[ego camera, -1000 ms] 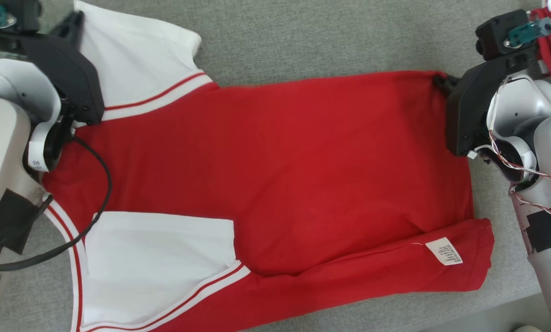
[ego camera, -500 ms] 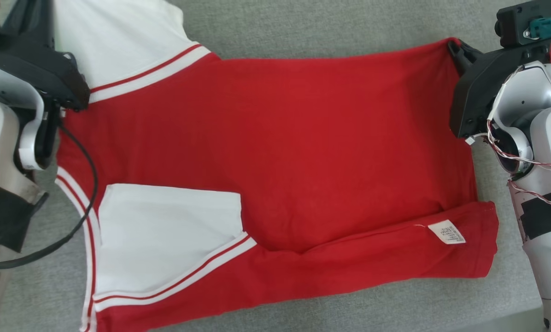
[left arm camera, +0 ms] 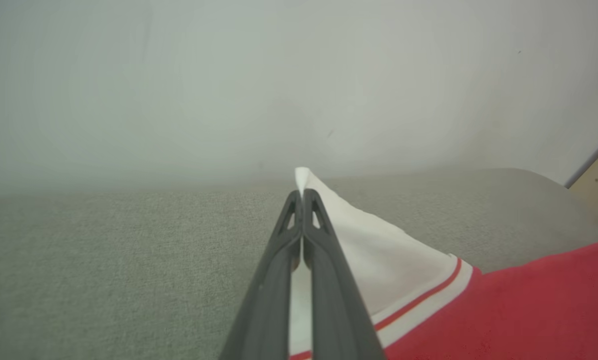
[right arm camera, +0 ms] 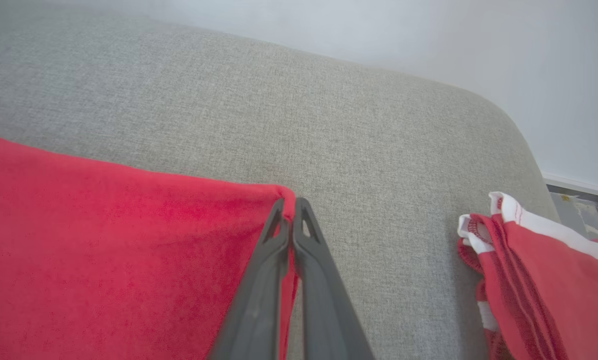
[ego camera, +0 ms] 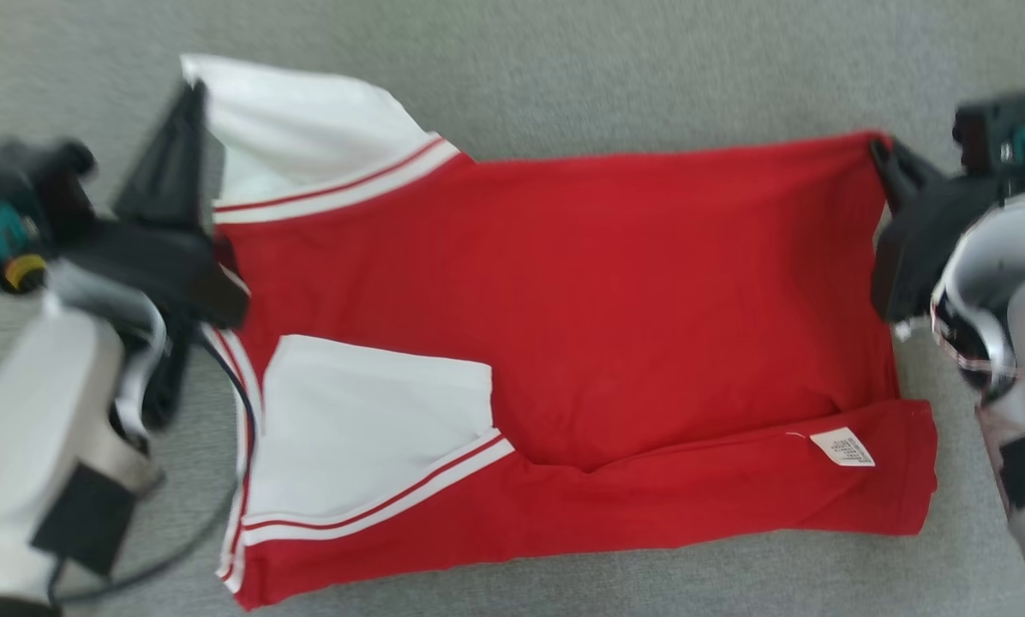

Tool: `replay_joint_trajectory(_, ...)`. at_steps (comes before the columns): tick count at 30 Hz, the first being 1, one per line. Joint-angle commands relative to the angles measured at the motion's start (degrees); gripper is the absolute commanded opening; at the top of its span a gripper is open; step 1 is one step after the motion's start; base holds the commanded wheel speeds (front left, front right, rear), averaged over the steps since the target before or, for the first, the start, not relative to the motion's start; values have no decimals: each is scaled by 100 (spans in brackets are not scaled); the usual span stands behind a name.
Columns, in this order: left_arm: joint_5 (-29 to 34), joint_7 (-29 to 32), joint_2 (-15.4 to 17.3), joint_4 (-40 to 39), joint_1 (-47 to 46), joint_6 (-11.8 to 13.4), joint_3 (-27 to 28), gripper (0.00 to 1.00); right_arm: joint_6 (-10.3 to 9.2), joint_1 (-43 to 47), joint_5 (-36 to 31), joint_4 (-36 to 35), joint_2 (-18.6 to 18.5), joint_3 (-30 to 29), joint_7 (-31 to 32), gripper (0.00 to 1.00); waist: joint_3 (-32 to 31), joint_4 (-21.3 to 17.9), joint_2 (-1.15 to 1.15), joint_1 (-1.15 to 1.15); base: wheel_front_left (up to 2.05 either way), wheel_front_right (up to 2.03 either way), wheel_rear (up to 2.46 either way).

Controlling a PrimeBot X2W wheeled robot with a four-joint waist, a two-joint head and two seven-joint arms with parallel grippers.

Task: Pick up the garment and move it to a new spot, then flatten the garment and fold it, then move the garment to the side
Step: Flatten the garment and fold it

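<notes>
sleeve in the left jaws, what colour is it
Sleeve: white with a thin red stripe; best in left wrist view.

The red knit T-shirt (ego camera: 607,300) with white sleeves trimmed in red and white stripes lies spread lengthwise on the grey fabric surface (ego camera: 564,86), shoulders toward 9 o'clock and hem toward 3 o'clock. A fold line runs along its 6 o'clock side; the strip below it bears a white care label (ego camera: 842,447) at 4 o'clock, and one white sleeve (ego camera: 367,420) lies tucked inward at 8 o'clock. The other sleeve's tip at 10 o'clock is pinched in the left gripper (left arm camera: 302,192), the hem corner at 2 o'clock in the right gripper (right arm camera: 290,202).
</notes>
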Motion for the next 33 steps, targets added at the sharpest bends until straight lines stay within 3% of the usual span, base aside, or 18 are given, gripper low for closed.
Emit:
replay_joint_trajectory(1, -46, -79, -31, -132, 244, -12, -11, 0, -16, 204, 28, -60, -63, -16, -52, 0, -365, 260, 0, 0, 0, 0, 0)
replay_joint_trajectory(9, -290, -429, -141, -1122, 1656, 264, 112, 0, -16, 1087, -78, -161, -192, -65, -396, 0, -917, 492, 0, 0, 0, 0, 0)
replay_joint_trajectory(18, -272, -600, -517, -1975, 2981, 479, 55, 0, -16, 1982, -379, -54, -351, -322, -746, 0, -1353, 835, 0, 0, 0, 0, 0)
replay_joint_trajectory(33, -176, -633, -1018, -1984, 4367, 371, -1, 0, -16, 2825, -730, -65, -266, -868, -686, 0, -1710, 1048, 0, 0, 0, 0, 0)
